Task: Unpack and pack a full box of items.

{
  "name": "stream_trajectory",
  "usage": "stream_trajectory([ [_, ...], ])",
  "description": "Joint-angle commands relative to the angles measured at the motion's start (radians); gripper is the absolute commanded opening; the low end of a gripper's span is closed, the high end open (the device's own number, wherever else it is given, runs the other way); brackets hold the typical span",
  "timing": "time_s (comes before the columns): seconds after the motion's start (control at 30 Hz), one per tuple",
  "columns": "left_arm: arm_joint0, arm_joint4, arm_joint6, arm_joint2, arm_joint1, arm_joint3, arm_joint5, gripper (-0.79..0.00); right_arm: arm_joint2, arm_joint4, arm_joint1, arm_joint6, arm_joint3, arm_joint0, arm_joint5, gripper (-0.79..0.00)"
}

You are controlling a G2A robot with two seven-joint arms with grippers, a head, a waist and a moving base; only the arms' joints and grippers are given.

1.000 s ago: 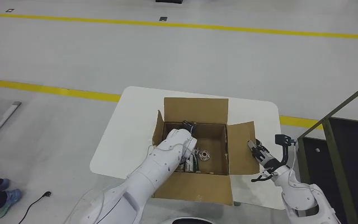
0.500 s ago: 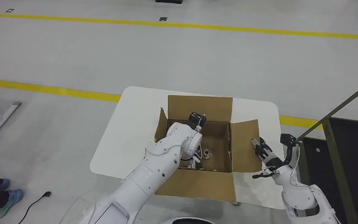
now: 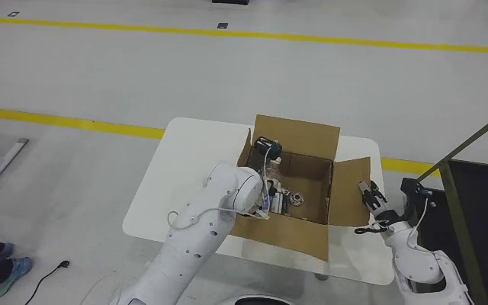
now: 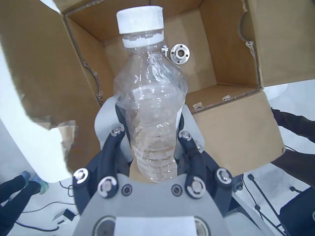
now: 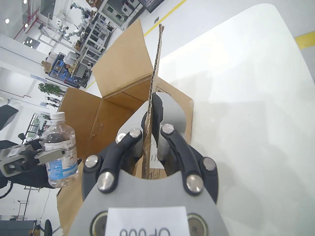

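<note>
An open cardboard box [image 3: 293, 137] stands on the white table [image 3: 183, 175]. My left gripper [image 4: 147, 114] is shut on the lower body of a clear plastic bottle [image 4: 150, 94] with a white cap, held above the box's open top. On the box floor [image 4: 204, 37] lies a round metal flange [image 4: 181, 54]. My right gripper [image 5: 150, 109] is shut on the edge of the box's right flap [image 5: 153, 74], at the table's right side [image 3: 370, 195]. From the right wrist view the bottle [image 5: 60, 146] hangs beside the box [image 5: 81, 114].
Several small items [image 3: 278, 202] lie near the flange [image 3: 296, 200] inside the box. A dark metal rack [image 3: 457, 198] stands close beyond the table's right edge. Bare table [image 5: 246, 87] lies left of the box.
The box has slid right and turned, with my right gripper holding its flap. My left arm has risen out of the box with the bottle.
</note>
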Motion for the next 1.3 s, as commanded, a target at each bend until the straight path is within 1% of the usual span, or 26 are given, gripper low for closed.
stream_trajectory([
  [0.0,0.006,-0.021,-0.008,-0.021,0.002,-0.034,0.006,-0.785,0.001,-0.001,0.001,0.013,0.001,0.000,-0.002,-0.785],
  [0.03,0.011,-0.043,-0.011,-0.032,0.003,-0.048,0.007,-0.785,-0.001,-0.002,0.001,0.020,0.001,0.000,-0.004,-0.785],
  [0.17,0.011,-0.043,-0.011,-0.032,0.003,-0.048,0.007,-0.785,-0.006,-0.005,0.003,0.050,0.003,0.001,-0.013,-0.785],
  [0.23,0.011,-0.043,-0.011,-0.032,0.003,-0.048,0.007,-0.785,-0.009,-0.013,0.006,0.094,-0.004,0.001,-0.025,-0.785],
  [0.5,0.011,-0.043,-0.011,-0.032,0.003,-0.048,0.007,-0.785,0.040,0.002,0.016,0.154,-0.035,-0.023,-0.060,-0.785],
  [0.57,0.022,-0.017,0.015,-0.037,0.007,-0.056,0.002,-0.785,0.058,0.002,0.019,0.168,-0.035,-0.026,-0.074,-0.785],
  [0.67,0.014,0.030,-0.031,-0.053,0.013,-0.086,0.007,-0.785,0.085,0.000,0.025,0.188,-0.028,-0.026,-0.095,-0.785],
  [0.83,0.005,0.086,-0.146,-0.090,0.024,-0.176,0.005,-0.785,0.118,-0.014,0.033,0.218,-0.015,-0.025,-0.123,-0.785],
  [0.87,0.006,0.107,-0.146,-0.097,0.028,-0.189,0.002,-0.785,0.121,-0.015,0.034,0.221,-0.013,-0.025,-0.125,-0.785],
  [1.03,0.038,0.193,-0.146,-0.127,0.048,-0.233,-0.023,-0.785,0.122,-0.017,0.037,0.224,-0.003,-0.021,-0.132,-0.785],
  [1.1,0.062,0.266,-0.146,-0.138,0.060,-0.215,-0.048,-0.785,0.116,-0.018,0.038,0.222,0.000,-0.018,-0.132,-0.785],
  [1.17,0.091,0.327,-0.146,-0.139,0.072,-0.194,-0.106,-0.785,0.112,-0.019,0.038,0.221,0.002,-0.015,-0.133,-0.785],
  [1.27,0.133,0.386,-0.146,-0.181,0.084,-0.184,-0.120,-0.785,0.105,-0.020,0.039,0.221,0.007,-0.011,-0.137,-0.785],
])
